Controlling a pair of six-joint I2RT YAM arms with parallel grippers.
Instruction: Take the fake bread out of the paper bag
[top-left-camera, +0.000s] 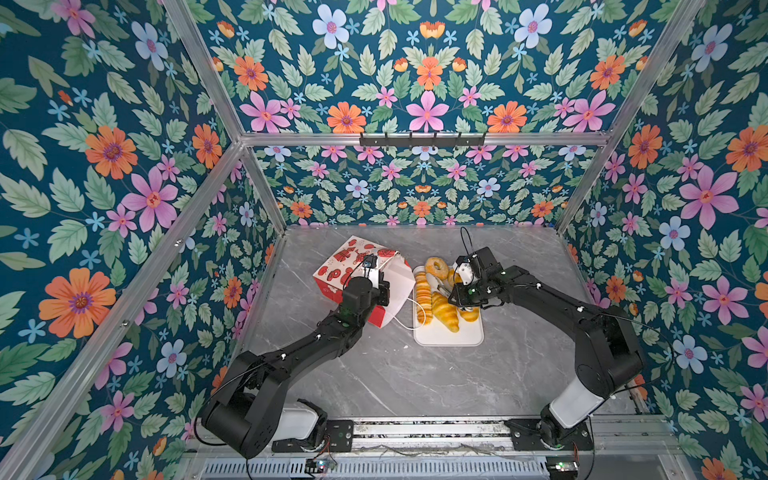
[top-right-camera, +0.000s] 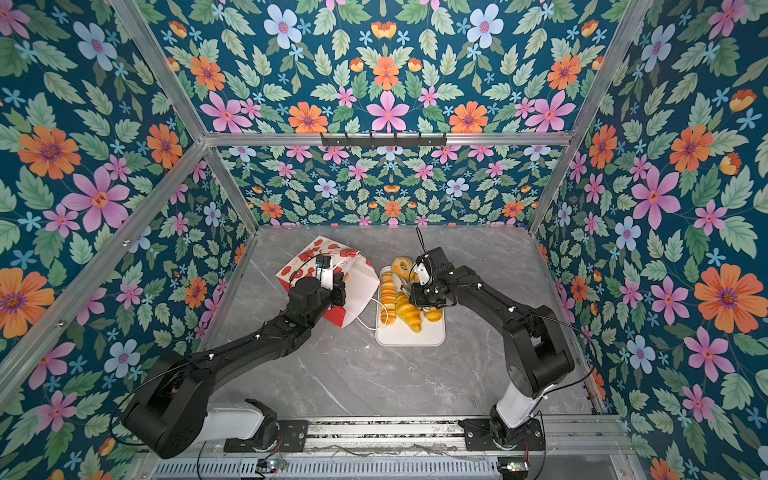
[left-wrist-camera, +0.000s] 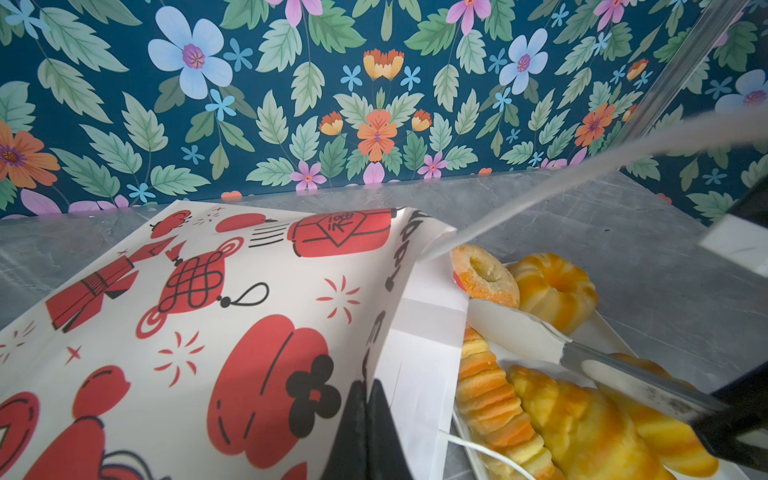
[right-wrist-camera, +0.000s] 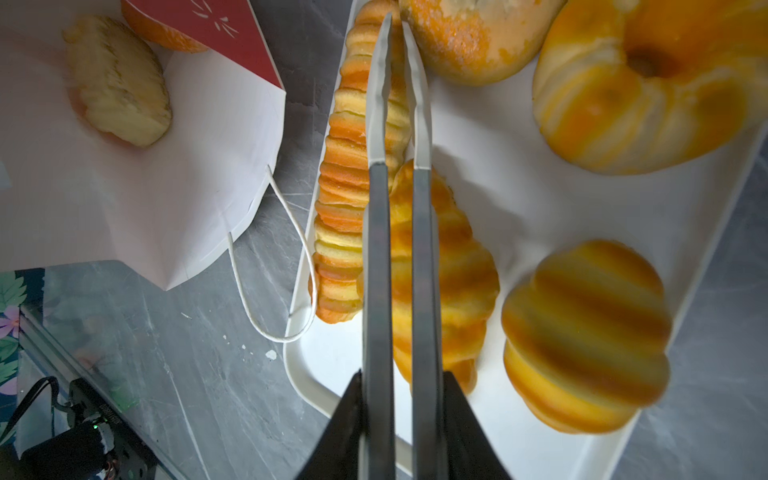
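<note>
My left jaws are clenched on the rim of the paper bag. The bag lies tipped over on the grey surface, its mouth just beside the white tray. My right jaws grasp a pair of tongs, whose tips hang nearly together over the tray with nothing between them. Most of the fake bread lies on the tray, including a ridged loaf and a ring bagel. One pale piece sits inside the bag.

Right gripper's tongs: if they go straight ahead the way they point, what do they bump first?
Probably the long ridged loaf, beside the ring bagel. The tongs have their tips over its end, but their height is unclear.
</note>
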